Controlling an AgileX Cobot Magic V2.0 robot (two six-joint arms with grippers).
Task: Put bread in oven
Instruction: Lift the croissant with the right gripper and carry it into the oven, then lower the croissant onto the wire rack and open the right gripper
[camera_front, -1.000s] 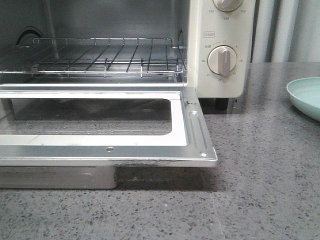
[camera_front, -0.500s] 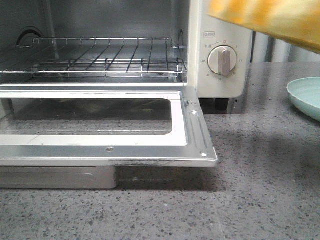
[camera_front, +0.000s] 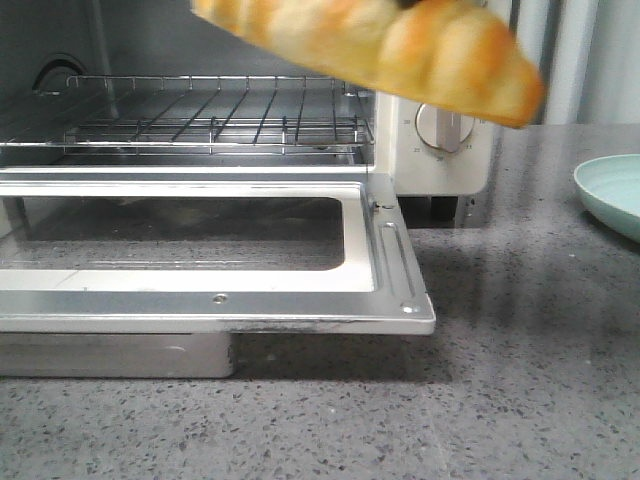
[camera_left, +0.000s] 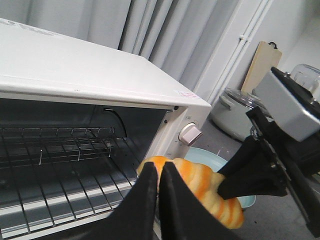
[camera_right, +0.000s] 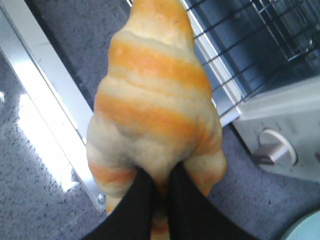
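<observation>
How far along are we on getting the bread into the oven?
Done: the oven door lies fully open and the wire rack is bare. In hand: the right gripper is clamped on the bread, carried in the air in front of the oven opening, above the door. The left gripper is shut and holds nothing. Left: move the bread inside, set it on the rack and let go.

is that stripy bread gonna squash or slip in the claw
The bread probably gives a little: the right claw pinches into its middle, and the surface looks dented there. Its glossy crust may be slippery. Held by its middle only, it could sag or swing before reaching the oven rack.
</observation>
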